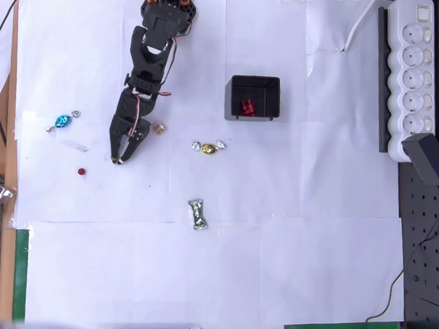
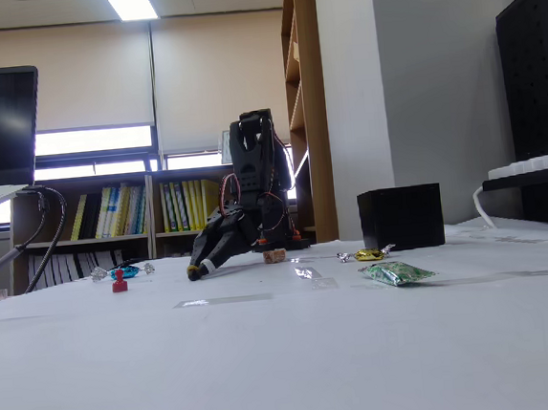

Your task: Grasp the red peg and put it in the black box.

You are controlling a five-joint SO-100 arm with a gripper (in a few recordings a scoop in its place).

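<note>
The red peg (image 1: 81, 171) is a tiny dark-red dot on the white paper at the left; in the fixed view the red peg (image 2: 119, 283) stands upright. My black gripper (image 1: 119, 159) hangs low over the paper to the right of the peg, apart from it, fingers close together and holding nothing; in the fixed view the gripper (image 2: 195, 270) tips almost touch the table. The black box (image 1: 253, 97) sits further right with bunched red pieces inside; the black box (image 2: 401, 218) stands at the back in the fixed view.
A blue-wrapped candy (image 1: 62, 122) lies left of the arm, a small brownish candy (image 1: 158, 128) beside the gripper, a gold candy (image 1: 208, 147) and a green candy (image 1: 198, 214) in the middle. A white power strip (image 1: 412, 76) runs along the right edge.
</note>
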